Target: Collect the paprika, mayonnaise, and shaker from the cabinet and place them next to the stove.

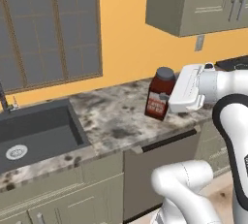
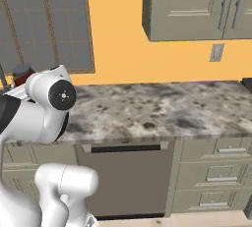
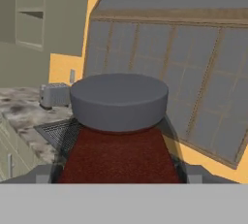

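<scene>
Above the speckled counter [image 1: 111, 116], right of the sink [image 1: 38, 131], the paprika bottle [image 1: 160, 94] is held upright with its pale label facing out. Around it sits the gripper [image 1: 170, 103], jaws spread wide on either side of the red body. From the hand camera the bottle's grey cap [image 3: 119, 101] looms close. Beyond the bottle is a window [image 1: 48, 29]; above it hangs the closed cabinet [image 1: 198, 2].

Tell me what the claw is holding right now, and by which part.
The paprika sits between the claw's wide jaws at its body, below the cap.
</scene>
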Controlling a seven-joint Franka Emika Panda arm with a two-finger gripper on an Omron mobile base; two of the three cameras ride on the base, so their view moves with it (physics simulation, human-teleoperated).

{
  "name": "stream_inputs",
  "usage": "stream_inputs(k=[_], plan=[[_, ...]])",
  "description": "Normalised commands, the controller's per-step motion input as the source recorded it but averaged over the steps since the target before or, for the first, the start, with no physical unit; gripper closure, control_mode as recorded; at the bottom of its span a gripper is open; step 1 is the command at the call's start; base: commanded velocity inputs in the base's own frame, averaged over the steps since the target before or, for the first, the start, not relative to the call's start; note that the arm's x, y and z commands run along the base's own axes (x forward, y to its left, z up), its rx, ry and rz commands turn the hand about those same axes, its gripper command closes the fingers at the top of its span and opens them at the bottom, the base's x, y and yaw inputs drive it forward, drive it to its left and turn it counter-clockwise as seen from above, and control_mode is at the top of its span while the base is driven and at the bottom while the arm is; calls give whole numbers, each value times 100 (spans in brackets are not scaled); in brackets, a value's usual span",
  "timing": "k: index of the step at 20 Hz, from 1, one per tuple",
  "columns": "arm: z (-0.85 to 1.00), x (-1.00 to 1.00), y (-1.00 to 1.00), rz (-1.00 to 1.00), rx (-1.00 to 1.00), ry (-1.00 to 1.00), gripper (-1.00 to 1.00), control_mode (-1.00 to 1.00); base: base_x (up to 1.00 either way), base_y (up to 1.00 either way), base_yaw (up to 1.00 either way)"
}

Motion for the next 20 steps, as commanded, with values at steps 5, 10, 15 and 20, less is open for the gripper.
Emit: stream_inputs(k=[5,10,15,20], plan=[[0,0,0,0,0,0,100,100,-9,-100,-10],[0,0,0,0,0,0,100,100,-1,-100,-9],[0,0,0,0,0,0,100,100,0,-100,-7],[0,0,0,0,0,0,100,100,8,-100,-3]])
